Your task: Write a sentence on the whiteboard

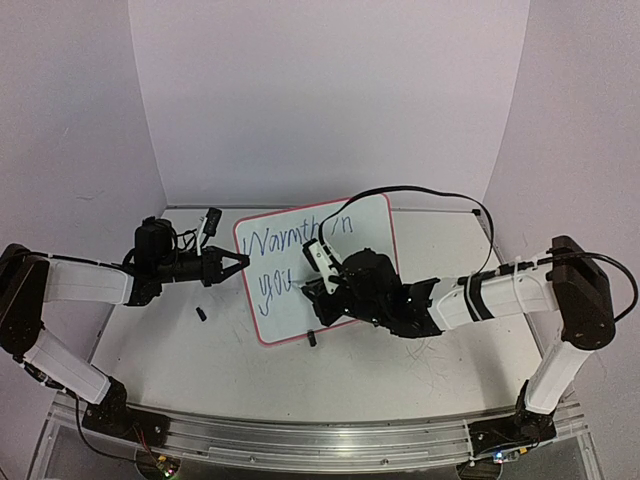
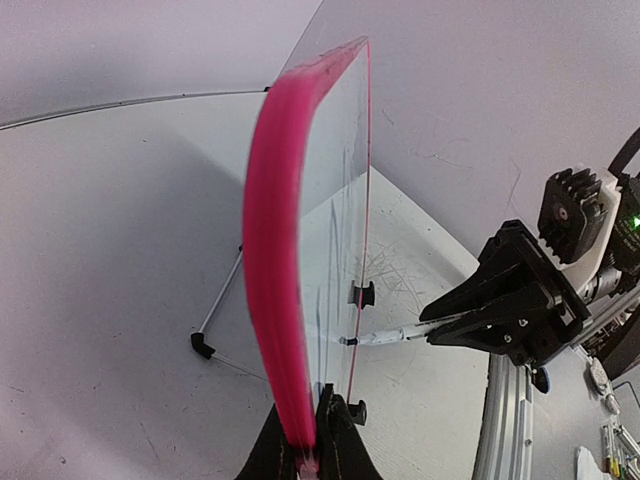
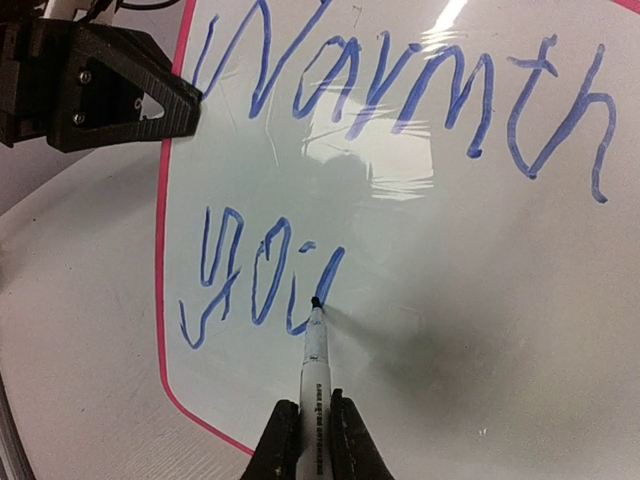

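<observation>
Top, left-wrist and right-wrist views. Both arm bases sit at the near edge of the white tabletop (image 1: 180,350), left and right, and the arms reach inward from the two side edges.

A small black piece (image 1: 201,313) lies on the tabletop nearer the left edge, just in front of the left gripper (image 2: 312,440). This pincer is closed narrowly on the pink-red frame at the left side of the whiteboard (image 1: 372,215).

The right gripper (image 3: 313,420) is clamped on a white-barrelled marker (image 3: 313,350). The dark tip of the marker touches the board at the end of the lower line of writing.

The whiteboard stands about midway between the side edges, closer to the far edge than the near one. It leans back on a wire stand (image 2: 222,290), one black foot of which rests on the tabletop behind it.

The sentence (image 1: 283,244) runs in blue slanted script across the upper left of the board. The first line opens with a large W and reads "Warmth", followed by a short word partly hidden by the right arm. Below it is "you".

Lilac walls (image 1: 320,100) close off the far and side edges.
</observation>
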Controlling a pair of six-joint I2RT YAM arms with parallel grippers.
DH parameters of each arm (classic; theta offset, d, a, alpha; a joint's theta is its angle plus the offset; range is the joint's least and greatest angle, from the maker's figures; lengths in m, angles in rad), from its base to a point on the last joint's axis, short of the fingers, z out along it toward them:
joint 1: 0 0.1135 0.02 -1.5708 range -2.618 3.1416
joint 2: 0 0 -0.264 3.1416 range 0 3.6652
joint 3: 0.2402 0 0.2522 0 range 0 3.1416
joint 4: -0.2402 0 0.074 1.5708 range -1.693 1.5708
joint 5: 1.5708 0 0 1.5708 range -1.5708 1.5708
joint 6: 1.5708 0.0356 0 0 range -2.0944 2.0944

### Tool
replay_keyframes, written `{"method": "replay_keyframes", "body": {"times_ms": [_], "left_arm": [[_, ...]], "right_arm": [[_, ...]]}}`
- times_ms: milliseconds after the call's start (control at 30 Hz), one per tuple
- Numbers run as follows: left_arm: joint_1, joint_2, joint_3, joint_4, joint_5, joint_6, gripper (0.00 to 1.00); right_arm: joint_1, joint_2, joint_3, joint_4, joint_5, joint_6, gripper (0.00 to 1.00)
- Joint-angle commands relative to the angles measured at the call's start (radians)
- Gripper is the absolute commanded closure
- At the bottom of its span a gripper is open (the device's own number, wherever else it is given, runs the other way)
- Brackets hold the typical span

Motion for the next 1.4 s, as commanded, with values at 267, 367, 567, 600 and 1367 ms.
{"method": "replay_keyframes", "body": {"times_ms": [267, 367, 567, 600, 1367], "left_arm": [[0.001, -0.011, 0.015, -0.027, -0.057, 0.08, 1.0], [0.001, -0.011, 0.017, -0.027, -0.057, 0.079, 1.0], [0.001, -0.008, 0.016, -0.027, -0.058, 0.079, 1.0], [0.001, -0.007, 0.017, -0.027, -0.057, 0.079, 1.0], [0.001, -0.008, 0.018, -0.029, -0.055, 0.079, 1.0]], "right_arm": [[-0.008, -0.023, -0.048, -0.037, 0.061, 0.017, 1.0], [-0.007, -0.032, -0.052, -0.038, 0.071, 0.011, 1.0], [-0.007, -0.085, -0.056, -0.012, 0.005, -0.009, 1.0], [-0.007, -0.102, -0.062, 0.006, -0.027, -0.009, 1.0], [-0.02, -0.034, 0.027, 0.049, 0.025, -0.04, 1.0]]}}
